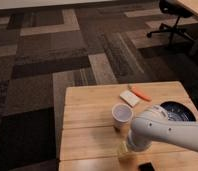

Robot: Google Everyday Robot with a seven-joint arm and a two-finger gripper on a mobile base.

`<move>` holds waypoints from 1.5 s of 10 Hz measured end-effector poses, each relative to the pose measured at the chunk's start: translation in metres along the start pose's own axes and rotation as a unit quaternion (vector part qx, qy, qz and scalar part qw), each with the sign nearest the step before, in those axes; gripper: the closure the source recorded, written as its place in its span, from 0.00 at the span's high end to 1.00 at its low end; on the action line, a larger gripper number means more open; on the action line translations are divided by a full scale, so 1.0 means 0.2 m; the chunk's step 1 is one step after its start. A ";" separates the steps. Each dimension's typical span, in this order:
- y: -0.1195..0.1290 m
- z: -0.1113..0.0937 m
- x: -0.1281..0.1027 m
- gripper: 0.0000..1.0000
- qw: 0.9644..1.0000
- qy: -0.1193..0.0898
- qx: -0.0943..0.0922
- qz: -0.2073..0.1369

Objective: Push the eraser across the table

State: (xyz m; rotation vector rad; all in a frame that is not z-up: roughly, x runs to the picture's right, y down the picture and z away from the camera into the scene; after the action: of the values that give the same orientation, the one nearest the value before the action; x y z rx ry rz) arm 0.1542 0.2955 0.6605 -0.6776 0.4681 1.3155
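Note:
The eraser (pixel 146 166), a small flat black slab, lies on the light wood plank table (pixel 87 107) at its near edge, partly cut off by the bottom of the view. My gripper (pixel 123 149) hangs below the bulky white arm (pixel 162 131), low over the table, just left of and slightly beyond the eraser. It does not touch the eraser. The arm hides part of the tabletop on the right.
A white paper cup (pixel 123 115) stands upright just beyond the gripper. A small white block (pixel 129 97) and an orange stick (pixel 140 93) lie farther back. A dark round bowl (pixel 176 111) sits at the right. Patterned carpet surrounds the table; an office chair (pixel 169 20) is far right.

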 end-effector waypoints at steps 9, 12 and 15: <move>0.11 0.06 0.12 0.65 0.999 -0.018 -0.014 -0.045; 0.11 0.11 0.17 0.65 0.998 -0.016 -0.019 -0.055; 0.08 0.15 0.23 0.65 0.998 -0.007 -0.021 -0.057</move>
State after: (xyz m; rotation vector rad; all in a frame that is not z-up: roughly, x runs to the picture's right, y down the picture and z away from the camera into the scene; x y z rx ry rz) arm 0.1461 0.3515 0.6483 -0.7196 0.3863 1.2250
